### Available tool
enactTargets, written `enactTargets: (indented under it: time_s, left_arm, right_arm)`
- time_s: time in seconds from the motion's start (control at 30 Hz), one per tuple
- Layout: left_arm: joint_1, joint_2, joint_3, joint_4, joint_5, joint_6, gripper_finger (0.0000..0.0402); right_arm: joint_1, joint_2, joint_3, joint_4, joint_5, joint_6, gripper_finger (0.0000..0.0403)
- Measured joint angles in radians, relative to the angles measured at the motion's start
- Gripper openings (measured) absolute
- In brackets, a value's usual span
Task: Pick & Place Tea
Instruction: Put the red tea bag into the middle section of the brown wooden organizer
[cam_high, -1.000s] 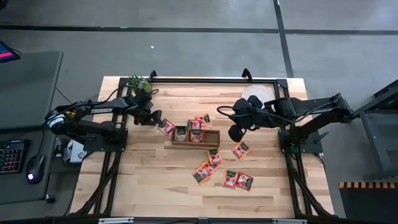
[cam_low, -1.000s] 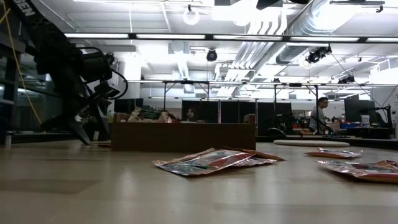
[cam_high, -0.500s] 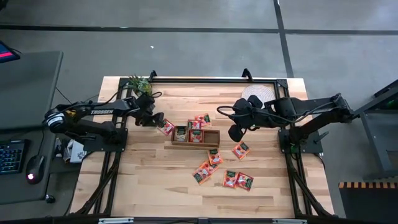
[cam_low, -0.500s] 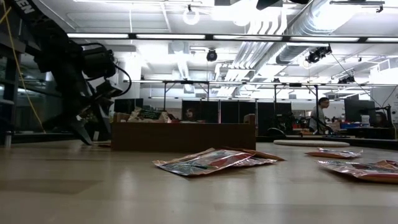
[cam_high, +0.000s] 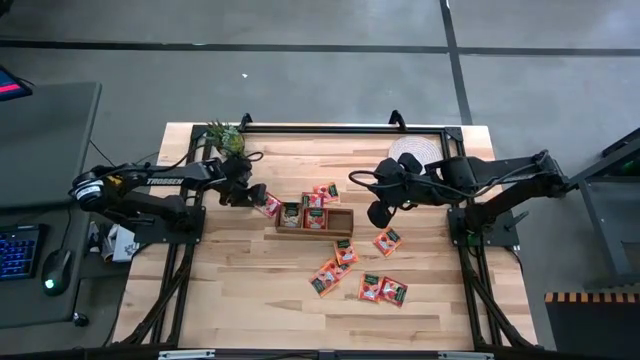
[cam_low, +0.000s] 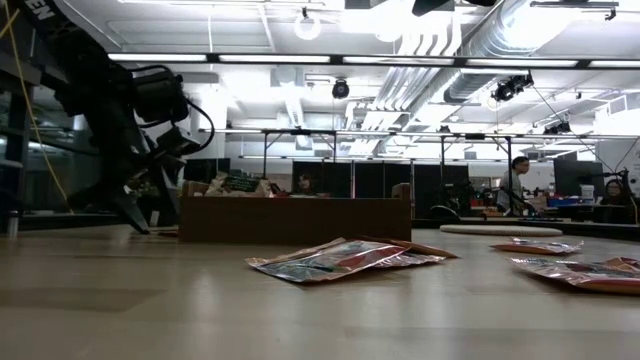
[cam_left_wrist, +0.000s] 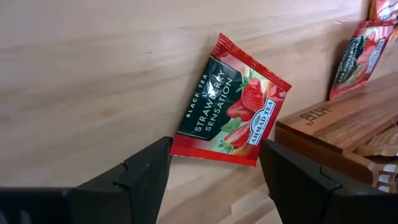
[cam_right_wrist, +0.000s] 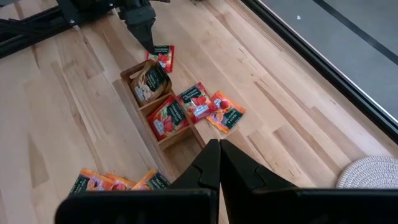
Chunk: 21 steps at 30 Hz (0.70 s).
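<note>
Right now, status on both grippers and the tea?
Left gripper open, straddling one tea sachet lying flat beside the wooden box. Right gripper shut, empty, hovering above table. Nothing blocking.

From where I sat, the light was even and bright, coming from long ceiling strips (cam_low: 330, 60) that showed in the low view. The wooden table (cam_high: 250, 290) carried only soft, short shadows under the arms. In the low view the near tabletop was blurred and had a dull sheen, while the room behind stayed fairly sharp. The sachet (cam_left_wrist: 231, 102) showed a faint gloss in the left wrist view, its print readable.
</note>
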Motion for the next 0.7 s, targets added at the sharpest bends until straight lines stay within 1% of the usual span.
enactTargets:
  time_s: [0.2, 0.3, 0.43, 0.7]
  left_arm:
    - [-0.003, 0.004, -0.001, 0.023, 0.003, -0.033, 0.0246]
    - [-0.004, 0.005, -0.002, 0.024, -0.002, -0.038, 0.0228]
    - [-0.004, 0.006, -0.005, 0.020, -0.015, -0.040, 0.0176]
    - [-0.004, 0.006, -0.015, 0.009, -0.061, -0.041, 0.0040]
  right_arm:
    - [0.000, 0.000, 0.000, 0.000, 0.000, -0.003, 0.0000]
    - [0.000, 0.000, 0.000, 0.000, 0.000, -0.003, 0.0000]
    - [0.000, 0.000, 0.000, 0.000, 0.000, -0.003, 0.0000]
    - [0.000, 0.000, 0.000, 0.000, 0.000, -0.003, 0.0000]
